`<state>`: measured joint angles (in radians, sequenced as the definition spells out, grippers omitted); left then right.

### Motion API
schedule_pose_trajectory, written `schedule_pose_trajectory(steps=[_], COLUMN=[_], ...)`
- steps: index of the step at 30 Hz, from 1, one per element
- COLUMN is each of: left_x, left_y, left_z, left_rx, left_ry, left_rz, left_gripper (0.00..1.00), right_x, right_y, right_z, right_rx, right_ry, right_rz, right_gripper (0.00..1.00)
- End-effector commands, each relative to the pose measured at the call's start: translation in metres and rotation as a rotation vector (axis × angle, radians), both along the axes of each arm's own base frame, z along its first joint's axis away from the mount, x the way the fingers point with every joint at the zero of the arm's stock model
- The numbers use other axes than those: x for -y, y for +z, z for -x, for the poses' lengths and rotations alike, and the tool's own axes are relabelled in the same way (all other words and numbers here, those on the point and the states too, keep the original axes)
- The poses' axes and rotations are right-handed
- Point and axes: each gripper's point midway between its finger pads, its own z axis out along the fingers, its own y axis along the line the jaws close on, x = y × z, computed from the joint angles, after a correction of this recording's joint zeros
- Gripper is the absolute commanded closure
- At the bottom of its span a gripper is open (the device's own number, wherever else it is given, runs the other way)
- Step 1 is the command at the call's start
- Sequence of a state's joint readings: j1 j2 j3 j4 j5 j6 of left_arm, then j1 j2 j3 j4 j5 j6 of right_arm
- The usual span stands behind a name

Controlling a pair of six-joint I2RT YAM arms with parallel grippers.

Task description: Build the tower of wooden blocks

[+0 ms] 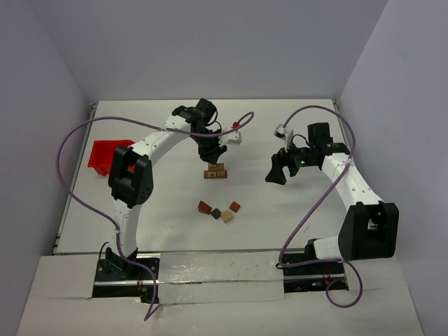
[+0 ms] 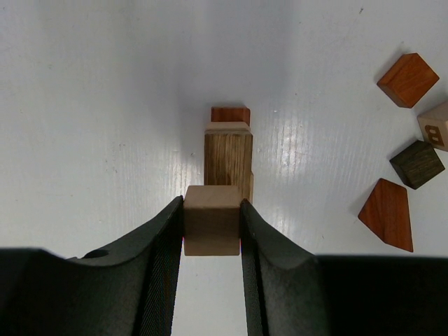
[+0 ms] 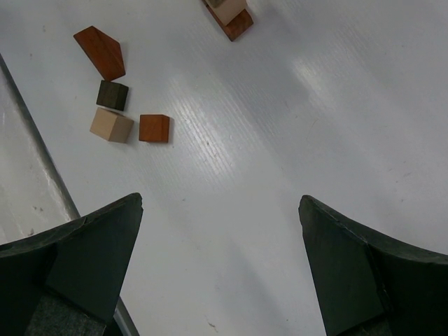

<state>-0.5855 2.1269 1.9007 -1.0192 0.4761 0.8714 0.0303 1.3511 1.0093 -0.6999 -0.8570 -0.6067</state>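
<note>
Right now the left gripper (image 2: 212, 210) is clamping a small tan cube (image 2: 212, 227) between its two black fingers, the pads pressing flat against the cube's opposite sides. It is hanging directly over the wood block tower (image 1: 215, 171), which is standing near the middle of the white table (image 1: 294, 217), a little towards the far side. Seen from the left wrist, the tower is showing a reddish-brown piece at the bottom, a pale tan piece on it and a grained brown block on top, and the held cube is sitting just at the near side of that top block; whether the two are touching, I cannot tell. Four loose wood blocks (image 1: 218, 210) are lying in a small cluster nearer the arm bases, apart from the tower: a reddish-brown cube (image 3: 154, 128), a pale tan cube (image 3: 111, 125), a dark brown cube (image 3: 112, 94) and a reddish-brown wedge (image 3: 100, 52). The right gripper (image 3: 220, 210) is hovering off to the right of the tower, well apart from it, its fingers spread wide with nothing between them and bare table showing below. A red bin (image 1: 105, 157) is resting at the left edge, partly hidden behind the left arm.
</note>
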Motion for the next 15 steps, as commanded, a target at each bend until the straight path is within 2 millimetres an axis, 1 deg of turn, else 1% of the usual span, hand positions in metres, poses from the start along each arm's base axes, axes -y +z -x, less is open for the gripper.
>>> schedule_pose_trajectory(steps=[1, 11, 15], left_x=[0.0103, 0.0097, 0.0086], left_y=[0.0067, -0.0009, 0.0000], left_z=[-0.0075, -0.0049, -0.0039], left_rx=[0.034, 0.027, 0.030], left_ry=[0.009, 0.014, 0.018], left_rz=[0.022, 0.002, 0.001], left_gripper=[0.78, 0.77, 0.76], right_x=[-0.0034, -0.0036, -0.0036], right_y=[0.0133, 0.0131, 0.0130], right_z=[-0.0075, -0.0073, -0.0070], right_rx=[0.033, 0.035, 0.033], right_ry=[0.014, 0.015, 0.015], right_rz=[-0.003, -0.001, -0.001], right_gripper=[0.00, 0.00, 0.00])
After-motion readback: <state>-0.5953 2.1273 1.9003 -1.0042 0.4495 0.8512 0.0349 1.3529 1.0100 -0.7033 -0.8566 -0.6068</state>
